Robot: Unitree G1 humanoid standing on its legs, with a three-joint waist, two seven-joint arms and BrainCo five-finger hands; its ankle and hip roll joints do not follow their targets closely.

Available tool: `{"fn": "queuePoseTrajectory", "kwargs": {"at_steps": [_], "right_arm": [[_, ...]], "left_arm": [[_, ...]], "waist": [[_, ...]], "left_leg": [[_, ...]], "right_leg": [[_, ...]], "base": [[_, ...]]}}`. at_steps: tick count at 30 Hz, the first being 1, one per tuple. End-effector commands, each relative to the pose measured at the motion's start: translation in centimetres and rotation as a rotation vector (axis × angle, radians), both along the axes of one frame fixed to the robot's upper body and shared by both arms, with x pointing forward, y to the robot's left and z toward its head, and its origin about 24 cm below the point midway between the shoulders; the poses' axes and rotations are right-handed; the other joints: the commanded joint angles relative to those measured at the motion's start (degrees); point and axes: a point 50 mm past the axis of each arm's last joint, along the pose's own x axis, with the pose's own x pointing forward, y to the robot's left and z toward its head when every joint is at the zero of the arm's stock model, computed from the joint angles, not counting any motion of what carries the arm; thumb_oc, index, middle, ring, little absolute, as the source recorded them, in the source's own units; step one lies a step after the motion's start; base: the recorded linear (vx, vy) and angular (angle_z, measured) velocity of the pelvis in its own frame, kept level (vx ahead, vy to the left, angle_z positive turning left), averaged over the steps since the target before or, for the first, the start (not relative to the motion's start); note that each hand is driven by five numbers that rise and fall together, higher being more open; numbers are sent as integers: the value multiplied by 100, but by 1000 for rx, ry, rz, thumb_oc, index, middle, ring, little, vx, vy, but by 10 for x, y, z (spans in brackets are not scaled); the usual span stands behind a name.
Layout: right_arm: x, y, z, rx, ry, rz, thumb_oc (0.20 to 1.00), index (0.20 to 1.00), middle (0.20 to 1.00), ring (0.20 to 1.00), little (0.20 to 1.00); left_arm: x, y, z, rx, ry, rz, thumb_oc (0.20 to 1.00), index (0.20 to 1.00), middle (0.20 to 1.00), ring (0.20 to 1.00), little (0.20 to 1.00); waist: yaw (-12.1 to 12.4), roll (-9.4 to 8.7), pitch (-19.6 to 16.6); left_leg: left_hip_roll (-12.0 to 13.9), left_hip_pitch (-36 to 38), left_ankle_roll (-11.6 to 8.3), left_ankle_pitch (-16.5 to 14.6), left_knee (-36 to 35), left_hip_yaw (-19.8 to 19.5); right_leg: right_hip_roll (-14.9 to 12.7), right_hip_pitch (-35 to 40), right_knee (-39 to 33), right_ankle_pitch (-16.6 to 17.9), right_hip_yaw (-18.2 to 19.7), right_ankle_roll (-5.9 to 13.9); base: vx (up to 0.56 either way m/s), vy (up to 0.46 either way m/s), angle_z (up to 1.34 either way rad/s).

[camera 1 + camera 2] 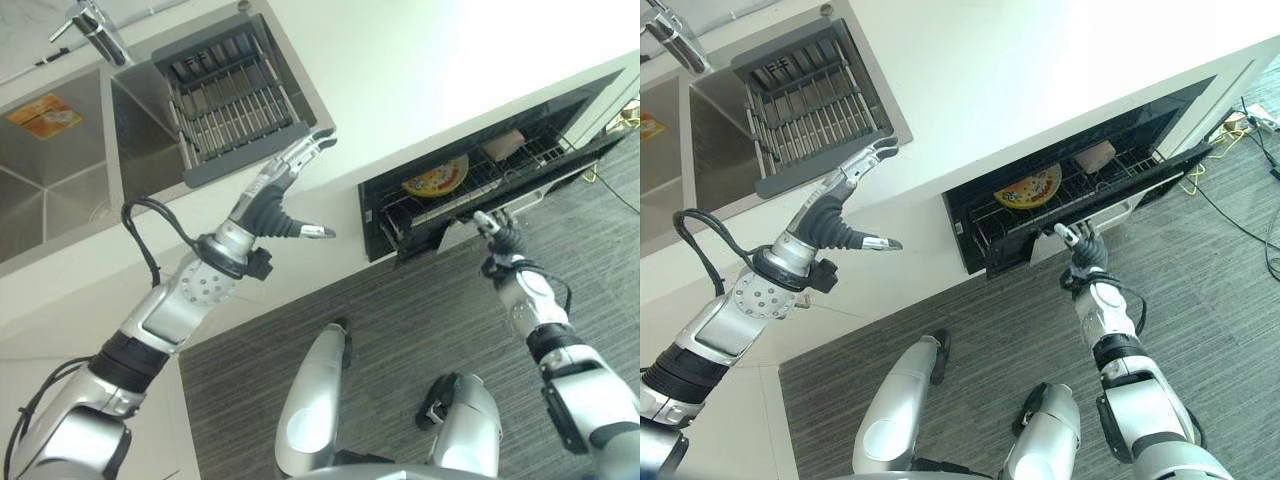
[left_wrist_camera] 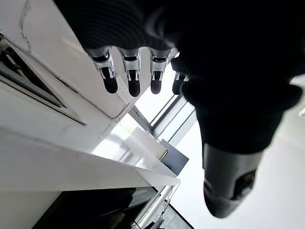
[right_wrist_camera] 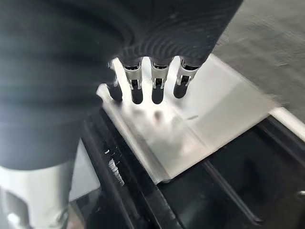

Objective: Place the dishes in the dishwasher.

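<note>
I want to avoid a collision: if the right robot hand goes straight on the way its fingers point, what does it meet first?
Most likely the dishwasher door: the right robot hand is open, fingertips already at the door's front edge. Depth is unclear, so actual contact is uncertain.

- Set in the white countertop [image 1: 420,70], at its left: steel sink [image 1: 60,170], with a grey slatted drying rack [image 1: 235,95] in its right part.
- Below the counter's right: open black dishwasher [image 1: 480,190], holding a yellow patterned plate [image 1: 437,178] on its wire rack [image 1: 470,185].
- Right of the plate: a pale bowl [image 1: 503,144].
</note>
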Motion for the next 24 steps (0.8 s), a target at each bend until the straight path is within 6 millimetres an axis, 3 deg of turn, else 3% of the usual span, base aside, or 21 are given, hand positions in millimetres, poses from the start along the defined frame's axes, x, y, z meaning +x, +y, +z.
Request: {"fn": "queuePoseTrajectory", "kwargs": {"at_steps": [1,7,12,18,24], "right_arm": [[28,35,94,-103,-381,145,1000,1000,1000,1000,1000],[33,32,125,-112,-462,113,1000,1000,1000,1000,1000],[36,34,137,-106,-487,127,1000,1000,1000,1000,1000],[39,33,142,-84,-471,131,1000,1000,1000,1000,1000],[40,36,154,-56,-513,144,1000,1000,1000,1000,1000]], "left_arm": [[-5,-3,20,-65,-66,-64,1000,1000,1000,1000,1000],[-2,-5,29,-18,-50,-94,1000,1000,1000,1000,1000],[1,-2,38,1,-63,-81,1000,1000,1000,1000,1000],[4,2,39,39,-28,-58,1000,1000,1000,1000,1000],[3,6,45,49,-47,-55,1000,1000,1000,1000,1000]], "waist": [[144,6,-333],[260,-183,-431],[356,-411,-547],[509,-578,-636],[564,-599,-571]], "left_leg": [[114,587,69,-370,-470,213],[67,770,27,-141,-1053,170],[91,894,-39,-98,-1276,167],[237,794,-151,-291,-967,144],[227,598,-205,-378,-726,98]], "right_leg": [[-242,42,-824,1154,33,279],[-151,589,-2056,1681,-63,449],[-93,1054,-2913,2060,-255,580],[-105,1322,-3082,2074,-435,610],[-132,1315,-3079,2069,-408,618]], "base": [[105,-28,0],[98,-63,9],[118,-64,12],[154,-29,9],[76,0,0]]}}
